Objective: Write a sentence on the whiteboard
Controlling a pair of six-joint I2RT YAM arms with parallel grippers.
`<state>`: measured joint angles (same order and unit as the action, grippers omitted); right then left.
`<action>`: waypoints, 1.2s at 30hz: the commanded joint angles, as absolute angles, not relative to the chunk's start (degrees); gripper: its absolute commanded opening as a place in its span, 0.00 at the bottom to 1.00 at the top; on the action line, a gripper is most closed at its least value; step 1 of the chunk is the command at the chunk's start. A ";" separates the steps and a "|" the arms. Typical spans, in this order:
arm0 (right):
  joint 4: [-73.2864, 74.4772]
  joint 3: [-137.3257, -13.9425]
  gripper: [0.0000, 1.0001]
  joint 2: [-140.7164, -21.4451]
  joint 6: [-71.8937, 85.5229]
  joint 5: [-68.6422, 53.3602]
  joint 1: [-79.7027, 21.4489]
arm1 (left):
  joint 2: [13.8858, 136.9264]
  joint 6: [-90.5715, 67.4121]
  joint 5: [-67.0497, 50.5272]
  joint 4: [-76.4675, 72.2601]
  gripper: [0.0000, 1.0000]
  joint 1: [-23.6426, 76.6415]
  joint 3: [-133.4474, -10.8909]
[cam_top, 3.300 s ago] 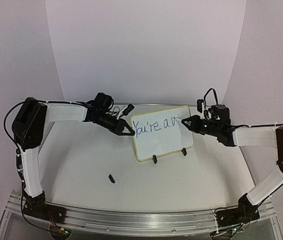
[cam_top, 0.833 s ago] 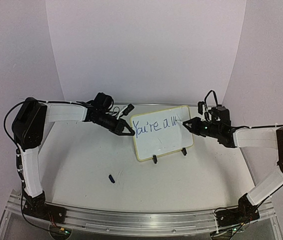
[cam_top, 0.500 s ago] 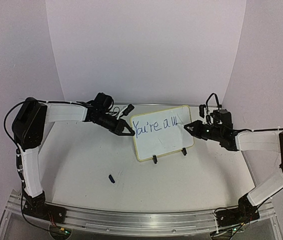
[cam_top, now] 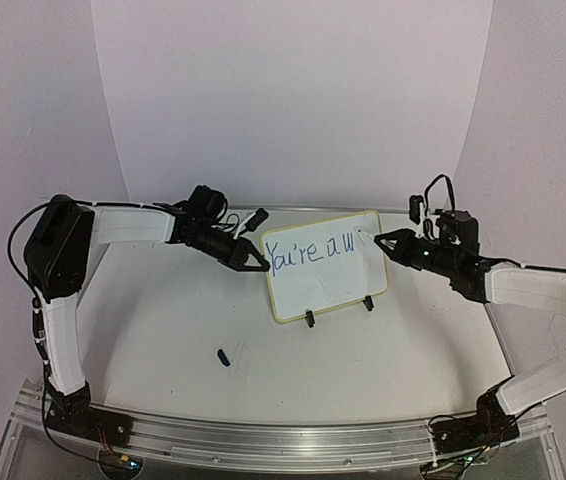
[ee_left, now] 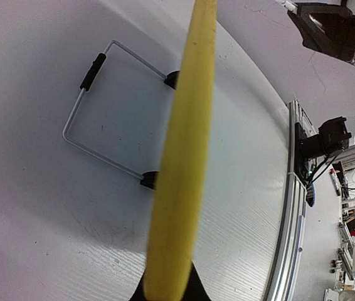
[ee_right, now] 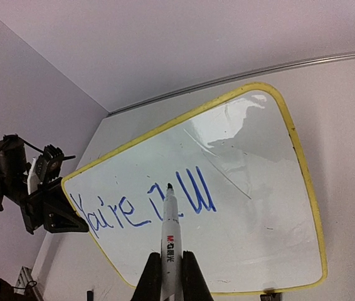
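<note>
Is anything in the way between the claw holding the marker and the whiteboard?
No, nothing visible. The right claw grips the marker, whose tip points straight at the sentence on the whiteboard. The left claw only pinches the board's left edge, off to the side.

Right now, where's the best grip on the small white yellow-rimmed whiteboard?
Its thin left rim, from the left, jaws across the thickness, as the left gripper has it. The whiteboard stands propped on black clip feet, leaving that edge free and the blue lettering uncovered.

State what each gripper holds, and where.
Left gripper: small white yellow-rimmed whiteboard, by its side rim. Right gripper: white marker pen, by its rear barrel.
</note>
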<state>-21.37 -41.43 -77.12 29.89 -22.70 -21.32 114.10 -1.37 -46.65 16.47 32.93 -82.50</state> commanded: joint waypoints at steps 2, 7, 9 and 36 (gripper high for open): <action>-21.79 -41.75 0.00 -77.91 27.76 -25.41 -19.67 | 115.74 1.46 -45.15 19.36 0.00 33.93 -83.67; -22.88 -41.29 0.00 -78.26 27.44 -30.20 -17.17 | 115.92 1.84 -45.00 19.59 0.00 33.92 -83.67; -23.35 -41.29 0.00 -78.66 27.22 -32.79 -16.48 | 116.05 1.98 -45.02 19.60 0.00 33.93 -83.62; -29.30 -44.25 0.00 -87.41 29.43 -34.32 -14.39 | 116.55 2.20 -44.82 19.78 0.00 33.93 -83.66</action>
<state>-26.11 -41.78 -86.28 28.77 -35.88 -14.76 114.45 0.19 -46.63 16.51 32.95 -82.52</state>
